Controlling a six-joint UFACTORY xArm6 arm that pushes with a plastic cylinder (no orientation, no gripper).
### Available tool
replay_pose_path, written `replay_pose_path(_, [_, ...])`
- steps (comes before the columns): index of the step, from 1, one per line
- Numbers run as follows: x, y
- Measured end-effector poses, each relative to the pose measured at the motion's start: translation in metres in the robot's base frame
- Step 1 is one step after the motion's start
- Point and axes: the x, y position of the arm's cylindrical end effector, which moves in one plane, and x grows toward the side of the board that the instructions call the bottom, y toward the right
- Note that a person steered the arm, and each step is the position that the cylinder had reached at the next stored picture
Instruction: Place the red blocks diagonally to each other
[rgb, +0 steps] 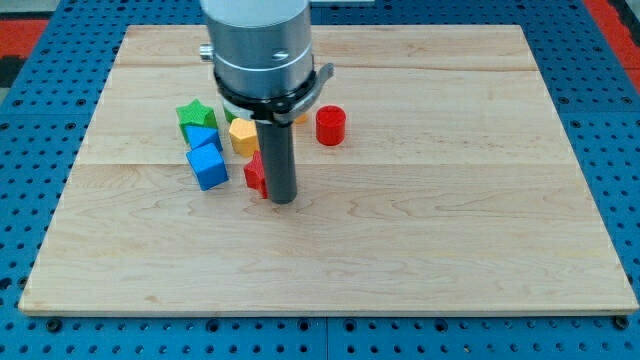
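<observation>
Two red blocks lie on the bench (420, 250). One, a red cylinder (330, 126), stands apart at the cluster's right. The other red block (255, 175), shape unclear, is half hidden behind my tip (283, 200), which touches or nearly touches its right side. Left of it sits a blue cube (208, 166), with another blue block (200, 136) and a green star (196, 114) above. A yellow block (243, 136) lies just above the hidden red one. The tool is a bare rod, holding nothing.
</observation>
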Motion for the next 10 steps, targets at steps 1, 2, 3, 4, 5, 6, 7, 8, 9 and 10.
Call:
replay_pose_path(1, [0.006, 0.01])
replay_pose_path(2, [0.024, -0.022])
replay_pose_path(3, [0.0, -0.059])
replay_pose_path(4, [-0.009, -0.044])
replay_pose_path(5, [-0.015, -0.017])
replay_pose_path(6, [-0.009, -0.002])
replay_pose_path(7, [0.007, 0.059])
replay_pose_path(8, [-0.006, 0.106])
replay_pose_path(9, [-0.042, 0.159])
replay_pose_path(10, [-0.062, 0.152])
